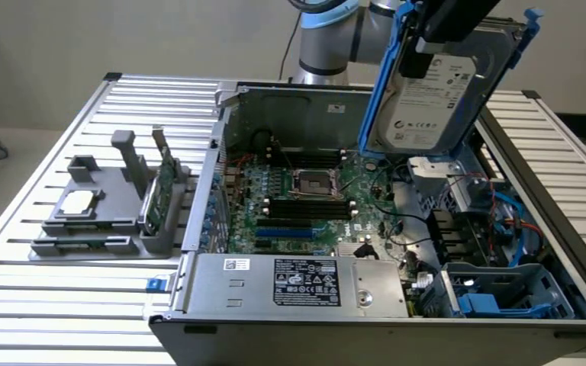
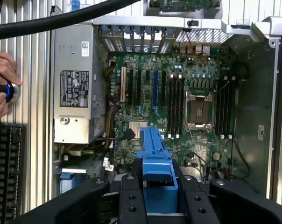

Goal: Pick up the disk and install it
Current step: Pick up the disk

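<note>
The disk (image 1: 436,107), a silver-grey hard drive with a white label in a bright blue carrier, hangs upright and slightly tilted in the air above the back right of the open computer case (image 1: 272,95). My gripper (image 1: 441,42) is shut on the disk's upper end. In the wrist view the carrier's blue edge (image 2: 155,163) sits clamped between my two black fingers (image 2: 131,200), with my gripper (image 2: 162,203) looking down on the motherboard (image 2: 178,93).
Inside the case lie the motherboard (image 1: 304,191), a grey power supply (image 1: 293,282) and blue drive bays (image 1: 507,293) at the exterior view's lower right. A grey fixture (image 1: 100,213) holds a silver chip and a green card. A hand (image 2: 1,84) and a keyboard (image 2: 5,168) are beside the case.
</note>
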`<state>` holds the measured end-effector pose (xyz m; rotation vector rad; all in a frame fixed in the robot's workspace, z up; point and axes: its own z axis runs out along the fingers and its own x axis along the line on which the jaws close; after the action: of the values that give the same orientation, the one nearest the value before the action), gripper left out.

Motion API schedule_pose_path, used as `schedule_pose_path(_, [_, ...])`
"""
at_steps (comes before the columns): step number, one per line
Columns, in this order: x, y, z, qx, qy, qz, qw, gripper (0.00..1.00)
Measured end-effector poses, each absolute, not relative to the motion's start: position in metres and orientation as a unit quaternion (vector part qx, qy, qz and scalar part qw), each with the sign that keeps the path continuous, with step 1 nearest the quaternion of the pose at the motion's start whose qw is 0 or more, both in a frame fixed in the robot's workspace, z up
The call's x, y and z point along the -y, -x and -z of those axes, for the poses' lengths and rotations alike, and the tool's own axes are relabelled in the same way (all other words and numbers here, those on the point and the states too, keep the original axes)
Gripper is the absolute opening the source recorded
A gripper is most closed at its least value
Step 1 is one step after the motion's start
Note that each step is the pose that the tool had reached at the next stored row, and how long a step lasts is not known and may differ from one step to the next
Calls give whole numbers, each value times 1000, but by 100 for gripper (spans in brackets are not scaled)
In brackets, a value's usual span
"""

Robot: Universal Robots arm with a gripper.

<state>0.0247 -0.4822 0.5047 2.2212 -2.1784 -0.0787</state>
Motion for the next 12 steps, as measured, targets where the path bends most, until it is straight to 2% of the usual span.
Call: schedule_pose_path(12, [509,-66,-499,700,-714,25,14,33])
